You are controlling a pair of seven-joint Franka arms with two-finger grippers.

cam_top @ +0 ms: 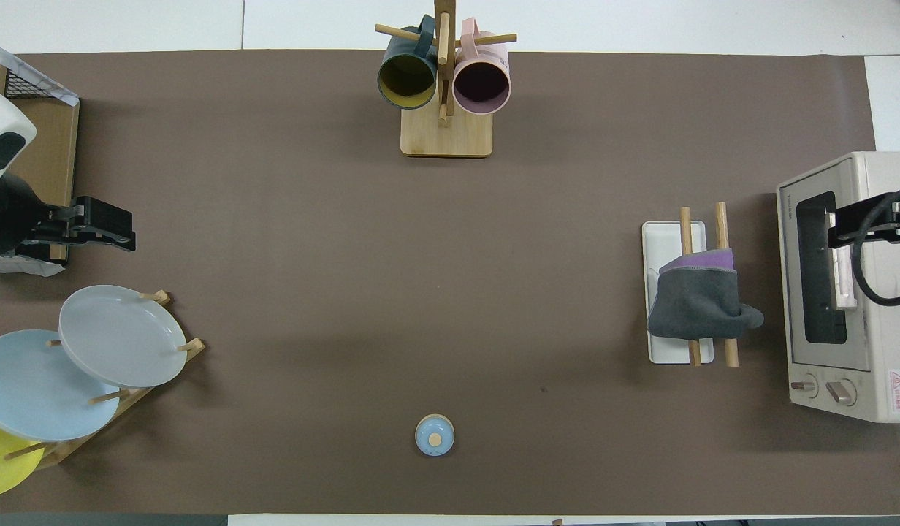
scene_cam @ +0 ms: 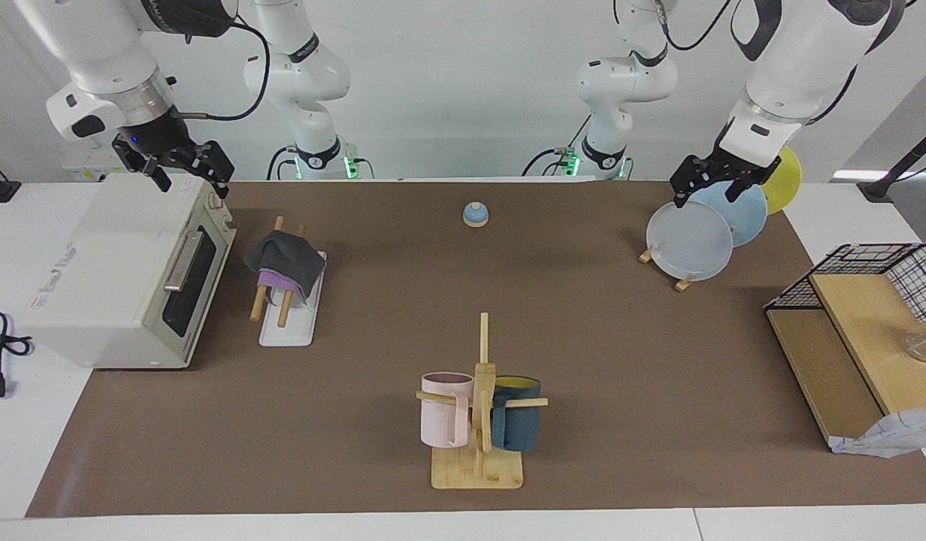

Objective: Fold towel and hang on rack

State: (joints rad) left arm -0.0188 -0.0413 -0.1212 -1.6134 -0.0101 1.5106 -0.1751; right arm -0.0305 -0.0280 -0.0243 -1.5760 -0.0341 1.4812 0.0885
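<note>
you can see a red-and-white warning label on the oven (cam_top: pixel 852 285) top and small lettering above its door, neither readable; nothing else carries text.

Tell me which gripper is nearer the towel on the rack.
Right. The right gripper is raised over the toaster oven, which stands beside the rack holding the towel. The left gripper hangs over the plates at the table's left-arm end.

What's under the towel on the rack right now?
The towel drapes over the rack's two wooden rods, grey face out, a purple edge showing below. The rods poke out at both ends; their middles and part of the white base are covered.
</note>
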